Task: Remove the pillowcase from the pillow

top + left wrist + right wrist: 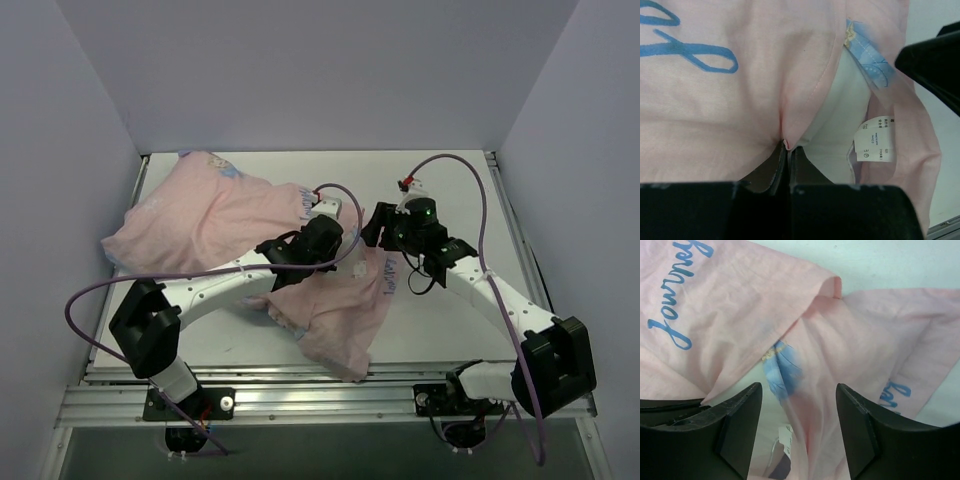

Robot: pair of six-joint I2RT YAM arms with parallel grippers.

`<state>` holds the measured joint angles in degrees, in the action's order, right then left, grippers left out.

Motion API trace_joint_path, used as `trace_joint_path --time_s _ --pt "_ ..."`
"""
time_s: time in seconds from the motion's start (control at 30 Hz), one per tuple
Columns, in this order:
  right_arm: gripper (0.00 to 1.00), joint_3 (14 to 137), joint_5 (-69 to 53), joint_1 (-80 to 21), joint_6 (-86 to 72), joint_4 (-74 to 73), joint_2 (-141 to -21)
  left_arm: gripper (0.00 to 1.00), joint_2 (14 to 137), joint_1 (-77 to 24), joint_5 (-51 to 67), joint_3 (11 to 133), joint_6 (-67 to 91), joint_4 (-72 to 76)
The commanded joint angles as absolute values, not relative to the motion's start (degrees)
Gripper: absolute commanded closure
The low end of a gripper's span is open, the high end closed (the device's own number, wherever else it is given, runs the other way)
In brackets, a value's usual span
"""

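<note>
The pillowcase [200, 215] lies pale pink side up across the table, from the back left to a bunched part at the near middle [340, 310]. My left gripper [338, 252] is shut on a fold of its open pink hem [805, 100], with the fingertips [786, 147] pinching it. Inside the opening the white pillow [835, 115] shows with its small tag [875, 140]. My right gripper [375, 228] is open. It hovers just above the same opening [799, 387], over pink fabric and a strip of blue print [785, 367]. The pillow [762, 410] shows beneath it.
The white table [450, 190] is boxed in by pale walls at the back and both sides. A metal rail [300, 400] runs along the near edge. Purple cables [470, 170] loop from both arms. My right gripper's black body [935, 60] stands close to my left fingers.
</note>
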<state>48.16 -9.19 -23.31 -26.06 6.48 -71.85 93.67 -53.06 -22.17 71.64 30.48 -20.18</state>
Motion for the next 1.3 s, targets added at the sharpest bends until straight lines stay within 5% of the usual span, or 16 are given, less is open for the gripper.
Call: trace_joint_path --time_s 0.0,0.27,0.4,0.5,0.73,0.93,1.1,1.17,1.27 --pt "0.43 53.0 -7.6 -25.2 -23.5 5.6 -75.1 0.98 93.3 -53.0 -21.4 73.3 30.7 -27.2" --pt "0.45 54.9 -3.5 -28.6 -23.4 4.3 -80.9 0.98 93.3 -53.0 -22.0 74.9 30.8 -28.7" --pt "0.85 51.5 2.1 -27.0 -23.2 5.2 -82.1 0.98 91.8 -52.9 -22.8 74.6 31.0 -29.7" --pt "1.0 49.8 2.0 -21.5 -22.8 5.3 -81.1 0.98 89.2 -52.8 -24.3 73.0 32.1 -30.9" --pt "1.0 48.2 -1.8 -9.7 -22.7 5.5 -81.7 0.98 78.4 -51.8 -22.6 65.4 34.3 -31.4" --pt "1.0 48.5 -10.3 -10.4 -26.9 8.7 -87.6 0.98 67.9 -47.7 -17.7 58.4 35.9 -23.1" --pt "1.0 48.3 -11.7 -16.3 -27.7 6.4 -84.3 0.98 74.4 -44.3 -13.0 62.6 36.1 -18.6" --pt "0.94 48.0 -10.3 -16.3 -29.6 4.5 -79.7 0.98 77.5 -44.3 -11.5 66.2 35.9 -17.6" --pt "0.69 48.5 -7.2 -17.9 -28.9 2.2 -72.5 0.98 82.8 -44.0 -9.8 70.2 35.6 -15.6"
